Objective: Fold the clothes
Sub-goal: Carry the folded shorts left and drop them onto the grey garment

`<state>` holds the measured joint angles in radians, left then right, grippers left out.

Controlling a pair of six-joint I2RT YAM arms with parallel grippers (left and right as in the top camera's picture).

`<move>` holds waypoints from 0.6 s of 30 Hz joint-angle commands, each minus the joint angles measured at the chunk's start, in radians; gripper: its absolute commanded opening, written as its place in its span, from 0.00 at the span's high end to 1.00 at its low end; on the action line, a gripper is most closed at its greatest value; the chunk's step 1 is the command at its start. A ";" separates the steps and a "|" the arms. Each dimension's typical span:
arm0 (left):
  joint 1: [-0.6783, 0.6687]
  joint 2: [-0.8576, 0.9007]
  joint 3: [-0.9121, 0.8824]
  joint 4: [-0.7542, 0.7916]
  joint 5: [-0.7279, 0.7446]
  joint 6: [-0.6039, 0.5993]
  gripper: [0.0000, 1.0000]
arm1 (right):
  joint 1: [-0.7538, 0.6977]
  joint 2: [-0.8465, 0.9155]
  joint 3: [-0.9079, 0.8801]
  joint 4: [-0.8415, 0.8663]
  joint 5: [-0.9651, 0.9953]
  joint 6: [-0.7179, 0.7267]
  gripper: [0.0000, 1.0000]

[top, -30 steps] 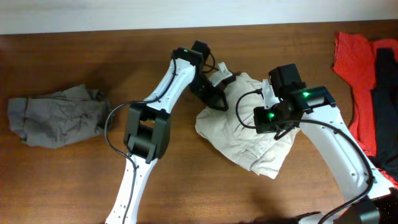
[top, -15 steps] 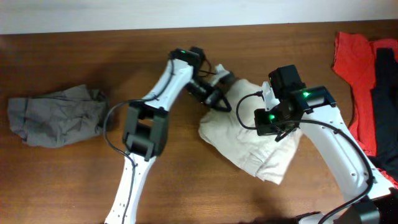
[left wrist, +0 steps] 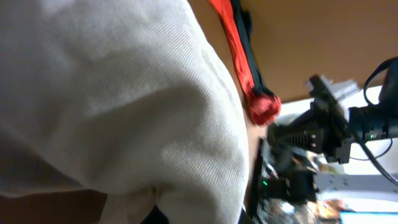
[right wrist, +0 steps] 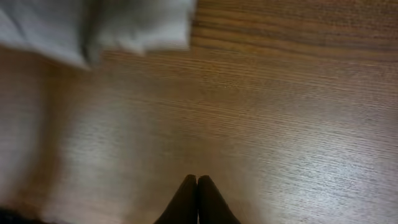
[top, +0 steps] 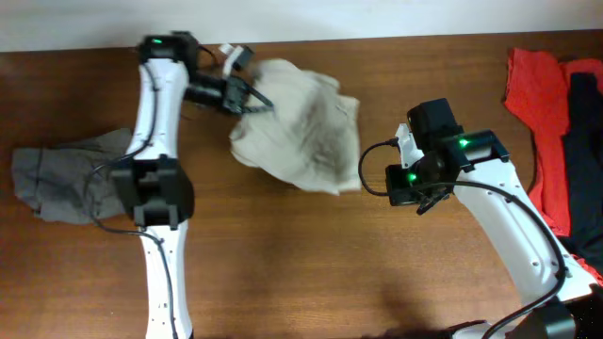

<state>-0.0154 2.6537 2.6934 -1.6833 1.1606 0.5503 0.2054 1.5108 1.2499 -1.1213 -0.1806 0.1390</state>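
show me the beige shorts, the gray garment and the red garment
beige shorts (top: 306,132), overhead view, middle of the crumpled cloth
gray garment (top: 66,179), overhead view, centre of the bundle
red garment (top: 532,94), overhead view, its left part

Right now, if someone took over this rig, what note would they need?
Left gripper: shut on the left edge of the beige shorts, at the far side of the table.
Right gripper: shut, empty, above bare wood.
Gray garment crumpled at left; red garment and black garment at the right edge.
Done: nothing folded yet.
Left: flatten and fold the shorts, then the others.
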 commanded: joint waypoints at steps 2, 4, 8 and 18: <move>0.109 -0.088 0.116 -0.005 -0.050 -0.074 1.00 | -0.001 -0.003 -0.003 0.003 0.010 0.013 0.93; 0.166 -0.116 0.136 -0.005 -0.114 -0.090 1.00 | -0.001 -0.003 -0.003 0.003 0.010 0.013 0.94; 0.311 -0.158 0.137 -0.005 -0.185 -0.114 1.00 | -0.001 -0.003 -0.003 0.002 0.016 0.013 0.94; 0.601 -0.160 0.135 -0.005 -0.404 -0.276 1.00 | -0.001 -0.003 -0.003 -0.040 0.084 0.034 0.94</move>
<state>0.5186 2.5412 2.8071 -1.6848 0.8101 0.3565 0.2054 1.5108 1.2499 -1.1503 -0.1631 0.1543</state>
